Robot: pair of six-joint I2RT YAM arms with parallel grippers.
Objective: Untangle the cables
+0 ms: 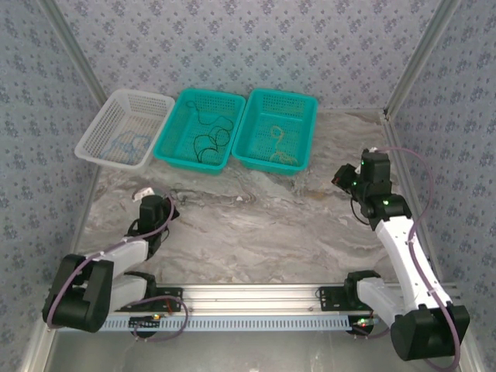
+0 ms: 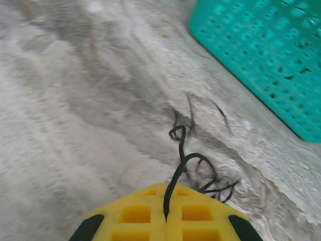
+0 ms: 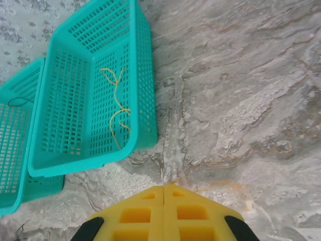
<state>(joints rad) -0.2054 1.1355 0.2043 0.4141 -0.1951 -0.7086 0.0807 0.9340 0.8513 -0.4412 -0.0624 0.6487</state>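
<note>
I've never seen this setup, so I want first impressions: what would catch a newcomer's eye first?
Three baskets line the far edge of the table: a white basket holding a blue cable, a middle teal basket with a black cable, and a right teal basket with a yellow cable. Nearer, on the left, the left fingers are shut on a loose black cable that trails onto the marbled surface.
</note>
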